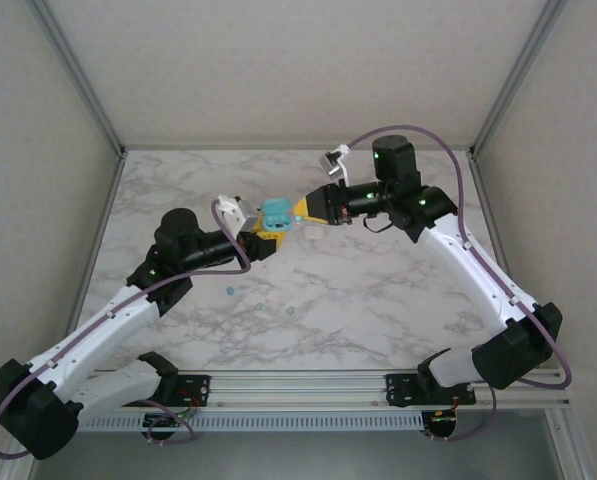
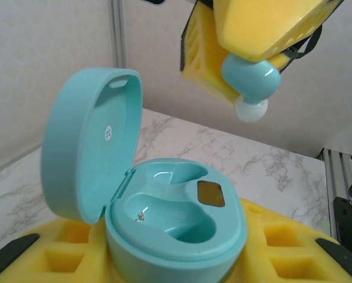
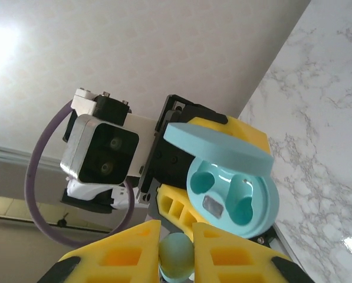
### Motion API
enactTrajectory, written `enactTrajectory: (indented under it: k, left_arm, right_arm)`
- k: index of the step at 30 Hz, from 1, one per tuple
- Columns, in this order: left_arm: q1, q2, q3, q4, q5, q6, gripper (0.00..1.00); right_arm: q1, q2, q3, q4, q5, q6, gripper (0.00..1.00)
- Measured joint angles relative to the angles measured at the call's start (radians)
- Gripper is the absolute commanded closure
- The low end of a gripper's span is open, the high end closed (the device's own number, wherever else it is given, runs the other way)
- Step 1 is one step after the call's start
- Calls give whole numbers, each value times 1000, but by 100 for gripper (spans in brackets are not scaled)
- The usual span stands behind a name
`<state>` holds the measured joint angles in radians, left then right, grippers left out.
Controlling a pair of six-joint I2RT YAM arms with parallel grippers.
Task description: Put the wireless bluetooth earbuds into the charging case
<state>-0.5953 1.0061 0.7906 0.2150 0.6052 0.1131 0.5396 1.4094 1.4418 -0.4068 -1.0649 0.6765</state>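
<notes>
Your left jaws grasp the open case; your right jaws pinch a teal earbud just above it, not touching.

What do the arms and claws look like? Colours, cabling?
White shells, black joints, green lights on right arm; purple cable along each. Yellow fingers with square cut-outs and black bases on left claw and right claw. Boxy grey camera at left wrist.

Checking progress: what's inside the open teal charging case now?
Both wells of the charging case are empty; a small dark rectangle sits beside them. Well floors are partly hidden by their walls. The right gripper pinches an earbud above.
</notes>
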Motion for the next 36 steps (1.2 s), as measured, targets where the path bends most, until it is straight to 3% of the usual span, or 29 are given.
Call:
enactTrajectory:
  k: [28, 36]
  left_arm:
    - [-13, 2, 5, -2, 14, -1, 91]
    - [-13, 2, 5, -13, 11, -2, 91]
  right_arm:
    - [44, 40, 1, -2, 79, -31, 81]
    - [44, 42, 2, -28, 98, -65, 69]
